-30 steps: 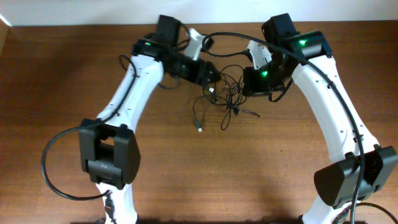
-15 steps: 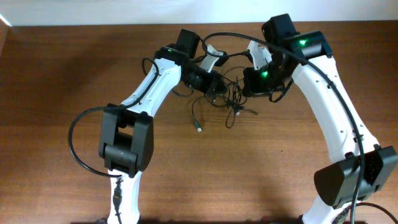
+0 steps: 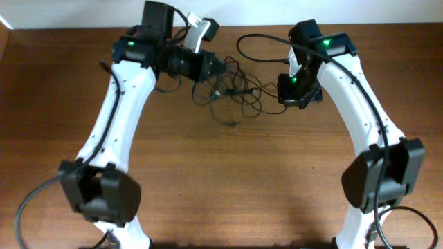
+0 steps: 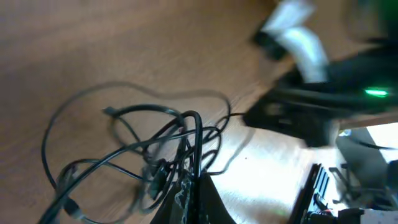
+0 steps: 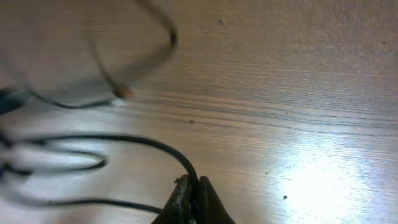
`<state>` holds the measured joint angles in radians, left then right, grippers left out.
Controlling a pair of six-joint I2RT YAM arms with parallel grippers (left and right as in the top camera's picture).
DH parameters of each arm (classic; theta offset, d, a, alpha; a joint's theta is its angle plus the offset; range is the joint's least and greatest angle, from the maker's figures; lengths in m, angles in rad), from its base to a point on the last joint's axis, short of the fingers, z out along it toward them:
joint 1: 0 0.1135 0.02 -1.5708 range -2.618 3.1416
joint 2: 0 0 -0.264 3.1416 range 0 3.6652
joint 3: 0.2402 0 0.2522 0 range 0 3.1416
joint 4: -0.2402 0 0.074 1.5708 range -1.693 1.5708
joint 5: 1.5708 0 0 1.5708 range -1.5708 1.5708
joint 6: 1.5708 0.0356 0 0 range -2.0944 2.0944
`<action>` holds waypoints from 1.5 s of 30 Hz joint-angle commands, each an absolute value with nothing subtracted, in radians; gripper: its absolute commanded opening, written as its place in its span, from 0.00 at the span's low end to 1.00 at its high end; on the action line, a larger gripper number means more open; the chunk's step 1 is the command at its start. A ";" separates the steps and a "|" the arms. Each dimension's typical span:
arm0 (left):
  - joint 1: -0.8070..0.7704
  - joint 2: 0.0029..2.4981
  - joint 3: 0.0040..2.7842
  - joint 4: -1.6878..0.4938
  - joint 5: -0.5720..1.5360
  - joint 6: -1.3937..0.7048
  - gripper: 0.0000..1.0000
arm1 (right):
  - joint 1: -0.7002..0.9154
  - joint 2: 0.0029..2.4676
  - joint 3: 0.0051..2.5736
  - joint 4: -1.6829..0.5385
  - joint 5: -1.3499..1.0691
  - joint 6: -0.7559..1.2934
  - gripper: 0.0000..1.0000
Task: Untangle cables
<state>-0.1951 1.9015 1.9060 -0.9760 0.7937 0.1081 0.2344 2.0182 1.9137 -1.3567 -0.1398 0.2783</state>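
The cables [image 3: 234, 95] are bunched in a loose tangle at the far middle of the table [image 3: 221, 180], between the two grippers. Strands on the left of the bunch are pinched in the left gripper [image 4: 189, 186], whose jaws are closed on them; how many are caught cannot be told. A single strand on the right is clamped in the right gripper [image 5: 193, 196], its jaws pressed together on it.

It is judged that the tangle could be tightened rather than loosened if both ends were drawn apart while loops are crossed in the middle. A thin strand could also be pulled out of so narrow a pinch.

Little room is left behind the bunch, as the table's far edge lies near it. Wide bare wood is offered on the near side and to left and right, where cords could be spread.
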 commanded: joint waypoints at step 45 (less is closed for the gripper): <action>-0.102 1.752 1.925 -0.752 0.904 -0.556 0.00 | 0.283 2.109 2.076 -1.034 -0.578 0.360 0.54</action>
